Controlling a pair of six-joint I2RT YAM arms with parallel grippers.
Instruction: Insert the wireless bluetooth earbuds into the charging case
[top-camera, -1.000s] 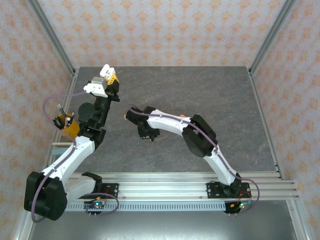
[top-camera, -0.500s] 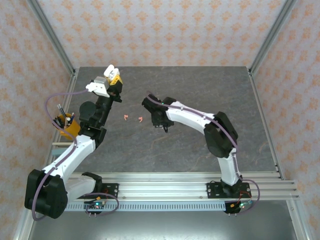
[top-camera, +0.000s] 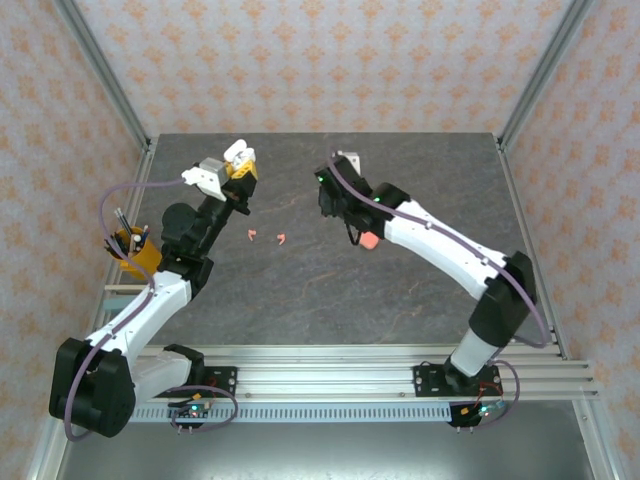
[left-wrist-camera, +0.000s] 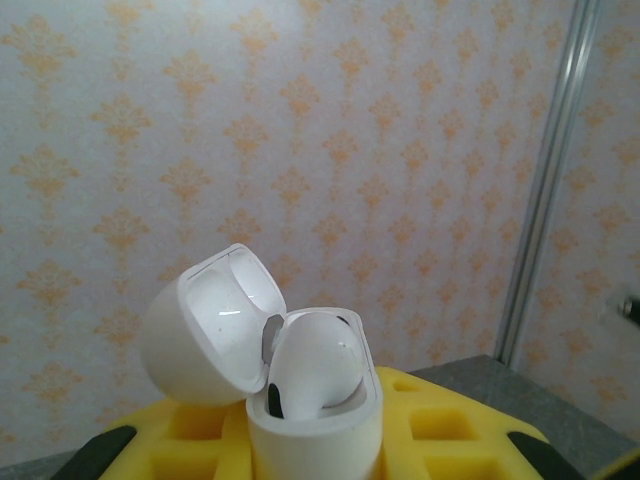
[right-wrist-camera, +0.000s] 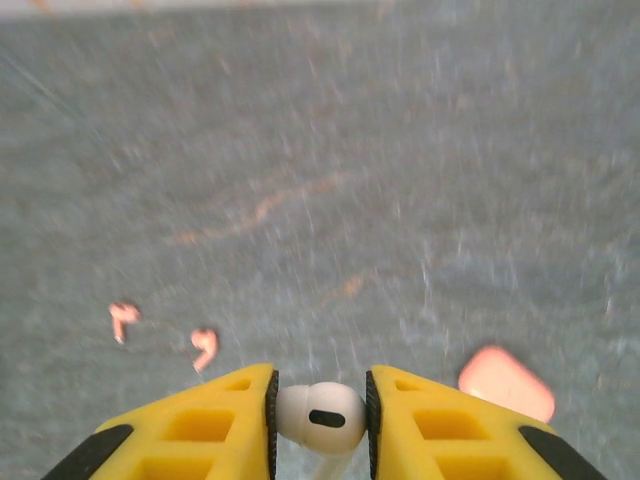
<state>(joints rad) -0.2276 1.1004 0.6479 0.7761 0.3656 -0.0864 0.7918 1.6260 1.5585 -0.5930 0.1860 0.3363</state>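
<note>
**A:** What is each gripper doing right now?

**B:** The left gripper (top-camera: 239, 172) is clamping shut on the white case (left-wrist-camera: 315, 430) and holding it up off the surface (top-camera: 400, 290). The lid (left-wrist-camera: 205, 330) is hanging open to that gripper's left. One white earbud (left-wrist-camera: 312, 362) is sitting in a socket. The right gripper (right-wrist-camera: 318, 398) is pinching the second white earbud (right-wrist-camera: 318, 414) by its round head, with the stem pointing back under the fingers. The two grippers are well apart.

**A:** And the pink set?

**B:** One pink earbud (right-wrist-camera: 123, 318) and the other pink earbud (right-wrist-camera: 204, 345) are lying on the surface ahead of the right gripper, to its left. The pink case (right-wrist-camera: 505, 383) is lying ahead to its right. I cannot tell whether it is shut.

**A:** What is worrying you from here?

**B:** The grip, mostly. The head looks smooth and rounded, so it could be twisting or squirting out between the pads. If the stem is arriving tilted, it will be missing the free socket and catching the rim. Coming in from the lid side would be risking a knock on the lid. Pressing down hard could be pushing the rounded case through the left gripper, or jolting the seated one loose.
</note>
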